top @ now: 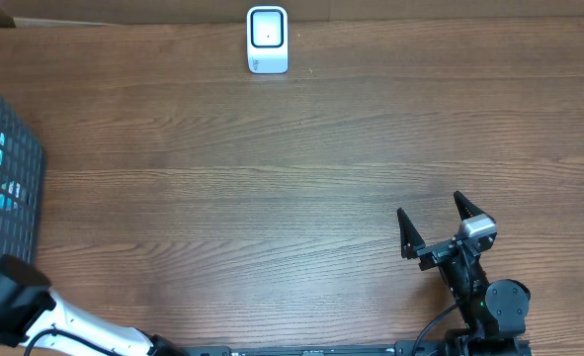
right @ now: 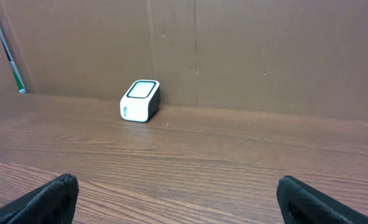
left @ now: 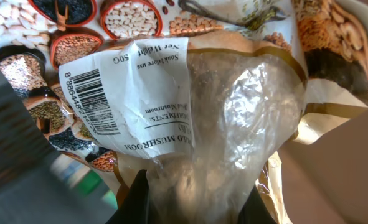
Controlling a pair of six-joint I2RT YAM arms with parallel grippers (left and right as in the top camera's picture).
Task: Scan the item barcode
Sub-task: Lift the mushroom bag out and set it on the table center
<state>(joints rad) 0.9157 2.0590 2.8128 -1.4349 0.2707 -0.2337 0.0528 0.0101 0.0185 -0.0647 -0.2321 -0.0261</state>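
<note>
In the grip of the left hand (left: pixel 195 186) sits the bag (left: pixel 233 106) of dried mushrooms. It is partly clear, crinkly plastic, and the two dark fingers are drawn together on its lower part. Just beyond the fingers and off to one side is its white label (left: pixel 134 93). At the label's outer edge is the barcode (left: pixel 93 102), partly curling away round the bag's side.

The step in hand, as I judge it, is lifting the bag clear of the basket (top: pixel 15 158) and carrying it to the scanner (top: pixel 267 40). The scanner stands well away from this hand, far across the table (top: pixel 272 178) at its back edge. To do it well:
- Rise straight up first, so the slack plastic does not catch on the basket's wall.
- Keep the pinch firm, since the film looks slippery.
- Turn the wrist so the barcode meets the scanner's window flat and unwrinkled — a curled label may not read.

Around the hand, what looks like the basket's grey mesh is close on one side. Behind the clear plastic are printed bowls of beans, part of the bag's own packaging.

The right hand (top: pixel 431 205) rests well apart from the left, at the near-right of the table, with its fingers spread wide and holding nothing. It faces the scanner with only bare wood between, and it lies off the left hand's likely path.
</note>
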